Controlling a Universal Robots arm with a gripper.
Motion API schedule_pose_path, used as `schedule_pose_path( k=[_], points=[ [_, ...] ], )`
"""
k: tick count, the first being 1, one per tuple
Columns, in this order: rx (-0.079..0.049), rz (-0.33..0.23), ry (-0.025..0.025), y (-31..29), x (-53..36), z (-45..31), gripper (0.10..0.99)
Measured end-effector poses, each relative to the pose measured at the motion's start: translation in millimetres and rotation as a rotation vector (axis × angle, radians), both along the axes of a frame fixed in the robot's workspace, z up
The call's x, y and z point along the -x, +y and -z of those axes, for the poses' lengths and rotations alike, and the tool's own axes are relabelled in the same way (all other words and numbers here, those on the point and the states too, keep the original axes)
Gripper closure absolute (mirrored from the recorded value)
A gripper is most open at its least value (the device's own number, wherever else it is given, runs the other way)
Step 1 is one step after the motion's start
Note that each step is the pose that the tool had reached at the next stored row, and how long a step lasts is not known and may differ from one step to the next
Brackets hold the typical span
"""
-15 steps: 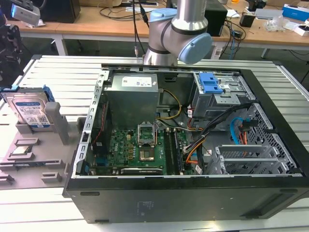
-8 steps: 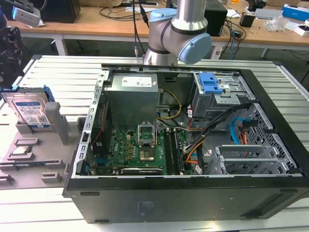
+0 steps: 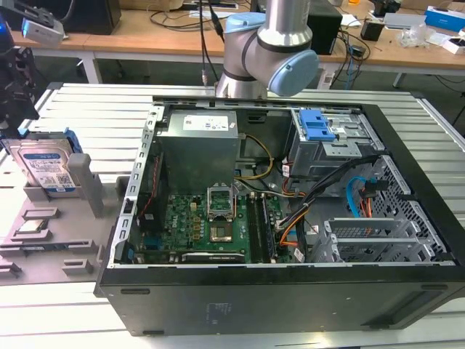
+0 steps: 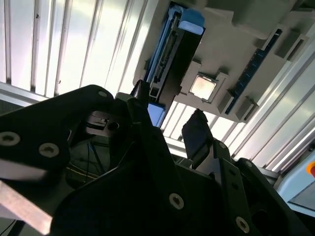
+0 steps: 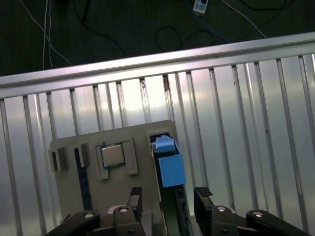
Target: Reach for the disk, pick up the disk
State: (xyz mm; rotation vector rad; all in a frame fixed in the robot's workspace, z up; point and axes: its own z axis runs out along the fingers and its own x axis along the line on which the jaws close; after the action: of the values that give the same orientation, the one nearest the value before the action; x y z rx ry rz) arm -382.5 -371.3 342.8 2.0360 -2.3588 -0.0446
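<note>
The black 2-fingered tool [image 5: 169, 196] is spread wide and grips nothing. In both wrist views its dark fingers [image 5: 203, 193] stand apart, and the flat silver-grey metal disk [image 5: 171, 169] with its blue plastic bracket shows edge-on in the gap beyond them, touched by neither. In the exterior view the tool [image 3: 14, 80] hangs just above the disk [image 3: 47, 169], which stands upright on its edge, its white-and-blue label facing the camera, slotted into a grey moulded plastic fixture [image 3: 86, 185] at the exterior view's left. A small square silver processor chip [image 5: 112, 155] lies flat in a recess of the same fixture, near the disk. The fixture rests on a ribbed aluminium bench [image 3: 87, 109]. Right beside it, across the exterior view's middle and right, an open black computer case [image 3: 290, 298] lies on its side, with the grey-and-blue robot arm [image 3: 272, 51] rising behind it.
</note>
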Motion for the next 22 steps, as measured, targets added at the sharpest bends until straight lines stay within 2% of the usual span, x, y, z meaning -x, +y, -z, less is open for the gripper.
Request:
schedule_pose_path(
  k=[7, 12, 20, 22],
  points=[
    [0.0, -0.033, 0.0, 4.3, 2.9, 7.6, 0.541],
    [-0.001, -0.06, -0.0001, 6.7, 7.7, 16.1, 0.541],
    [-0.002, -0.08, -0.0001, 8.7, 8.2, 42.3, 0.541],
    [-0.002, -0.082, 0.0, 8.7, 8.2, 45.6, 0.541]
  ],
)
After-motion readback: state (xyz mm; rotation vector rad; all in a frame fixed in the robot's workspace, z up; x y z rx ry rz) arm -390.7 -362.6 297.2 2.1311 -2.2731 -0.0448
